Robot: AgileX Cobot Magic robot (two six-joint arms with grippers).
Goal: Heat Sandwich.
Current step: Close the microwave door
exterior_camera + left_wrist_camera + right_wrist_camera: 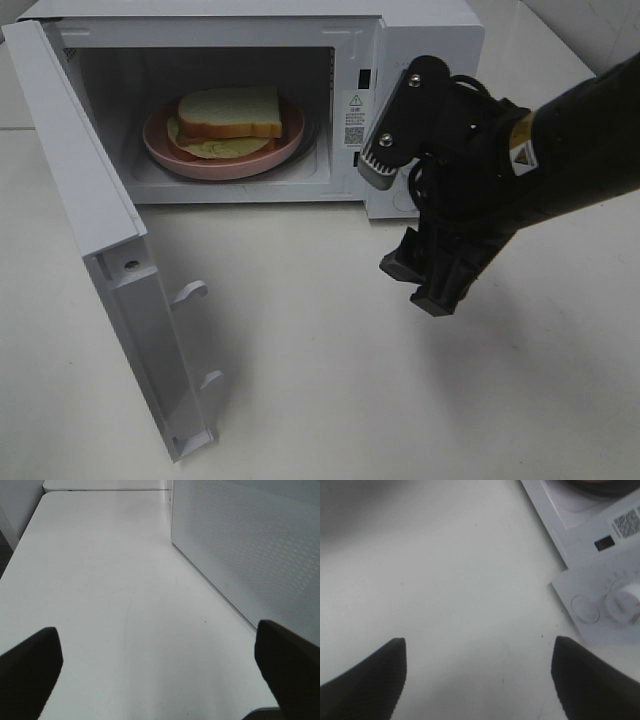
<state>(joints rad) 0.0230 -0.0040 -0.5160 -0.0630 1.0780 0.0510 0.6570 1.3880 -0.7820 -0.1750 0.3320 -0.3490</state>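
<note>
White microwave [430,40] sits with its door [75,170] swung wide to the left, cavity exposed. Sandwich [230,113] lies on the pink plate [165,150] inside the cavity, nothing touching it. Right gripper [421,283] hangs over the table [320,400] just in front of the control panel, pointing down, jaws apart, nothing between them. Left gripper [160,675] has its jaws spread wide too, empty, low over bare table

Step, as I read it: loading looks done, so closing the door is the step in hand, heating not yet started. Next move probably calls for one arm to get behind the outer face of the door and push it round until it latches. The left arm seems better placed, since the door opens to its side. The right gripper would need to keep out of the door's swing. After that the knob [626,605] wants a turn, and the right gripper is nearest

View differences: exterior high is the only one showing the sandwich, the plate and how far the door is open; the left gripper is not in it at all. Left wrist alone shows the left gripper, plus a white dotted panel [250,545] close beside it, likely the door's outer face, can't be sure. Right wrist alone shows the knob and a round button [585,609] up close, and the label [626,522] on the frame; the sandwich is out of that view
</note>
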